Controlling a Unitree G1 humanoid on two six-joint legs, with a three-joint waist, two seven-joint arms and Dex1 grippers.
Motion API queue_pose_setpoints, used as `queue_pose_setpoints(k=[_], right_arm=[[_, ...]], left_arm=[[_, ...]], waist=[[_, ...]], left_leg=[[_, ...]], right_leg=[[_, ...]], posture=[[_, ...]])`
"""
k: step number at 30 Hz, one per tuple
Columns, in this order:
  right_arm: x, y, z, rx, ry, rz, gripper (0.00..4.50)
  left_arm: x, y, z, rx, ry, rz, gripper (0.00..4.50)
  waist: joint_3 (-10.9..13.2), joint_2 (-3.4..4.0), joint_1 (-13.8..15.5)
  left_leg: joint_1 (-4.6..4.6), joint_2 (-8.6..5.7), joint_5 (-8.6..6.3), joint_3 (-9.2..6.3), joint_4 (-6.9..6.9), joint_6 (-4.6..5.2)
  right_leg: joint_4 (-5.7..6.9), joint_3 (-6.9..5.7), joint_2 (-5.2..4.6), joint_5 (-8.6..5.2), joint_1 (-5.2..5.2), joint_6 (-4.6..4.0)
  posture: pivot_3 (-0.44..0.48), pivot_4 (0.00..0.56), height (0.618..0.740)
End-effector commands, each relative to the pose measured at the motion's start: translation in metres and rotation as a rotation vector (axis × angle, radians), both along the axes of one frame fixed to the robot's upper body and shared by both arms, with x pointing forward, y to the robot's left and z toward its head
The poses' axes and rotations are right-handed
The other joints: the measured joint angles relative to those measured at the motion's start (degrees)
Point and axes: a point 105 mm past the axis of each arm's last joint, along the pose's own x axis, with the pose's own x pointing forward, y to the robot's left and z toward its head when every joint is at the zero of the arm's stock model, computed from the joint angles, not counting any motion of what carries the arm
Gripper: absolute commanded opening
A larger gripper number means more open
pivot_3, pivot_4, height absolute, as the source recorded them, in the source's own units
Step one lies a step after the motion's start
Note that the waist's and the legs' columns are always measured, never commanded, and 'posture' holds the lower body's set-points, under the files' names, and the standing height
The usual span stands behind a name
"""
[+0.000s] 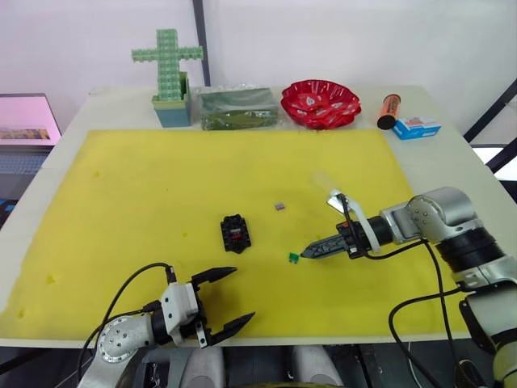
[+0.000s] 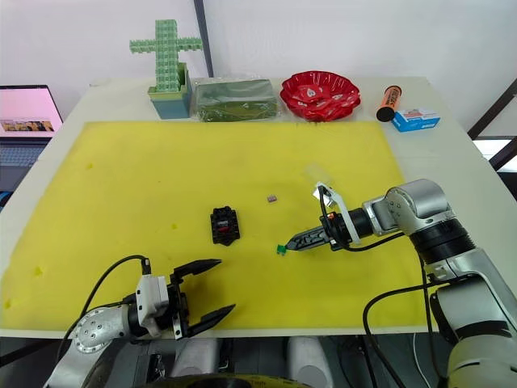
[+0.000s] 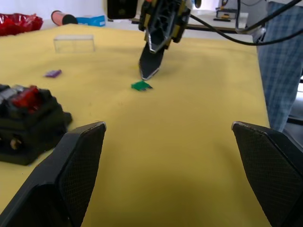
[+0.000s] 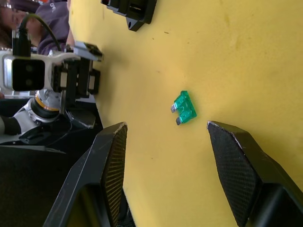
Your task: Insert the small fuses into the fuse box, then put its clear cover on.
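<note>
Head view: right end effector [image 1: 305, 254] hovering just beside green fuse [image 1: 294, 258] on yellow mat [image 1: 145, 186], fuse box [image 1: 235, 232] nearby, left end effector [image 1: 230, 298] gaping empty, right wrist view: fingers spread wide, straddling green fuse, gripping nothing.

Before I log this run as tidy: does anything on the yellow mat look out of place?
Nothing damaged. Two fuses lie loose: the small green plastic fuse flat before the open right gripper, a purplish-grey one beyond the black fuse box.
</note>
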Motion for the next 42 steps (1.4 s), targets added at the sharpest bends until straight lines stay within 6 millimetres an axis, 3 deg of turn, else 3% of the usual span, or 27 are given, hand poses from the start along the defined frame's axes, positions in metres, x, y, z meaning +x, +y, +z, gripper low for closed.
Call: queue_pose_setpoints(k=[1,15,30,42], right_arm=[[0.005,0.003,0.009,0.02,-0.027,0.008,2.81],[0.0,0.008,0.002,0.019,0.005,0.042,2.81],[0.002,0.015,-0.003,0.033,0.021,0.037,2.81],[0.005,0.019,-0.004,0.038,0.024,0.026,2.81]], left_arm=[[-0.004,-0.004,0.002,-0.005,-0.032,-0.015,4.5],[-0.009,-0.006,-0.007,-0.004,-0.042,-0.01,4.5],[-0.029,-0.008,0.04,-0.018,-0.065,0.009,4.5],[0.012,-0.016,0.023,-0.001,-0.071,0.041,4.5]], waist=[[0.0,0.0,-0.04],[-0.03,0.04,-0.03],[-0.03,0.04,-0.19],[-0.07,-0.01,-0.2]], left_leg=[[0.0,0.0,0.0,0.0,0.01,0.0],[0.02,0.0,0.0,0.0,0.02,0.0],[0.03,0.03,0.0,0.02,-0.04,0.0],[0.07,0.05,0.0,-0.02,0.03,0.0]], right_leg=[[0.01,0.0,0.0,0.0,0.0,0.0],[0.04,0.0,-0.02,0.0,0.01,0.0],[0.05,0.0,-0.02,0.0,-0.03,-0.01],[0.19,0.0,0.14,0.01,0.0,0.01]], posture=[[0.0,0.15,0.74],[0.0,0.15,0.74],[0.0,0.15,0.74],[0.0,0.15,0.74]])
